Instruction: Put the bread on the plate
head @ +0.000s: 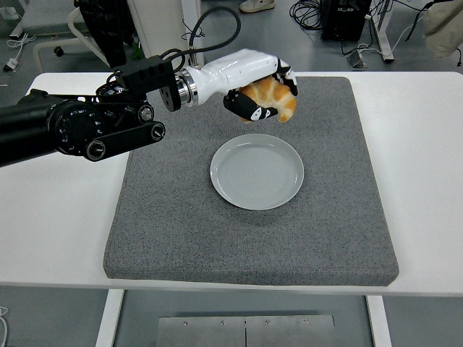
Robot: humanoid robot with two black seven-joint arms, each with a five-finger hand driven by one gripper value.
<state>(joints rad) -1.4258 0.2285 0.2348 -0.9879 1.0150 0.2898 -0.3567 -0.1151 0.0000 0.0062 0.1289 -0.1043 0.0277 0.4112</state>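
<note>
My left hand (264, 90) is shut on a golden-brown croissant-shaped bread (272, 99) and holds it in the air above the grey mat, just beyond the far edge of the plate. The light grey round plate (257, 172) lies empty in the middle of the mat. The left arm reaches in from the left edge across the table. The right arm is out of view.
A square grey felt mat (181, 217) covers most of the white table (58, 210). A metal table leg and cables show on the floor beyond the table's far edge. Part of a beige cloth bag shows at the top right corner (443, 25).
</note>
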